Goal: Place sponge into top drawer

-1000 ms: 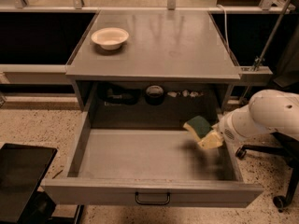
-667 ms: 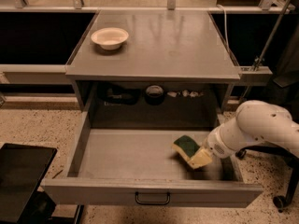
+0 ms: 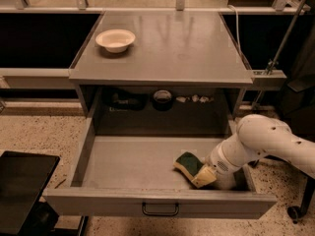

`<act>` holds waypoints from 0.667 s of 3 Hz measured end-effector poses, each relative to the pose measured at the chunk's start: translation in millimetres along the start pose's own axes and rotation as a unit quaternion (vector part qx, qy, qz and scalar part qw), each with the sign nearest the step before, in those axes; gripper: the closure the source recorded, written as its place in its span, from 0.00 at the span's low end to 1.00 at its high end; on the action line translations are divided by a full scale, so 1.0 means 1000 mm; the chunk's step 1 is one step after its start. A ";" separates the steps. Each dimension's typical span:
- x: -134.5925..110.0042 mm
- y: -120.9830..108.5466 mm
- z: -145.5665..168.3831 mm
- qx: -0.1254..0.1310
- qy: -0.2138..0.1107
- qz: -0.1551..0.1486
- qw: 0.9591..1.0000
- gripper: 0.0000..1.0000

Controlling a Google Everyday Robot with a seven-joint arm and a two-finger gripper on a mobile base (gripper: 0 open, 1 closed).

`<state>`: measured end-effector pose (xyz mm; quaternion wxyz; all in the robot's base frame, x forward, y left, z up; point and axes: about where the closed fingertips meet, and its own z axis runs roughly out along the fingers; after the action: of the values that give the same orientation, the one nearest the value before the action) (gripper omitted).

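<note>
So the sponge (image 3: 188,163) is down inside the top drawer (image 3: 98,203) now, toward the right front. Its low end looks about on the drawer floor and the other end is tipped up at the gripper (image 3: 205,175). A second ago it was hanging higher and a bit more to the right, so the arm (image 3: 266,141) has brought it down. The gripper looks still clamped on the sponge's yellow end, so I'd say only letting go is left. The bowl (image 3: 115,39) on the tabletop (image 3: 182,48) hasn't budged.
</note>
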<state>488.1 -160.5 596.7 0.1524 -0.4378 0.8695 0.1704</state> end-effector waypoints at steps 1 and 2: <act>0.000 0.000 0.000 0.000 0.000 0.000 1.000 0.81; 0.000 0.000 0.000 0.000 0.000 0.000 1.000 0.58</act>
<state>488.1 -160.5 596.7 0.1523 -0.4379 0.8695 0.1704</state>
